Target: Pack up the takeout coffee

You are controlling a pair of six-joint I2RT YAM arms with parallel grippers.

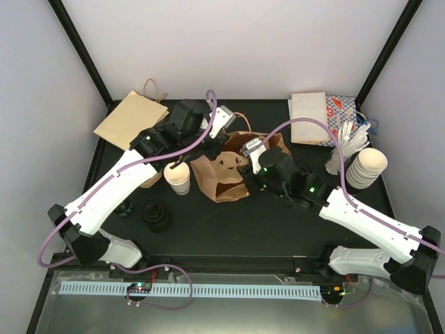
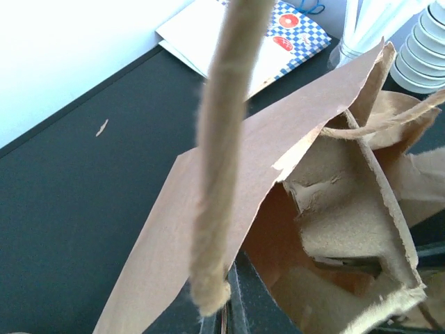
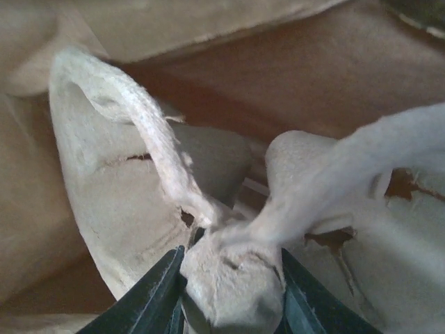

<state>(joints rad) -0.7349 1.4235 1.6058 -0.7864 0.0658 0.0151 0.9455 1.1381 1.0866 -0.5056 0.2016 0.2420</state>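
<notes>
Right gripper [image 3: 231,292] clamped on carrier [image 3: 118,202] tab, bag [image 2: 229,188] paper close around. Left gripper [image 1: 217,139]: closed, handle [image 2: 222,139] just ahead. Likely best: seat carrier level, bag mouth wide; coffee cup [image 1: 179,179] follows.

The left arm [image 1: 111,184] and right arm [image 1: 372,219] wear white shells over black joints, trailing mauve cables [image 1: 46,243], with small green lights [image 1: 312,188].

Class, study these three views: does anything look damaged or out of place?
Yes. The paper bag stands open on the table, its mouth edge ragged and torn in the left wrist view. The cardboard carrier pinched in the right gripper shows small rips. The cup stands upright outside the bag.
</notes>
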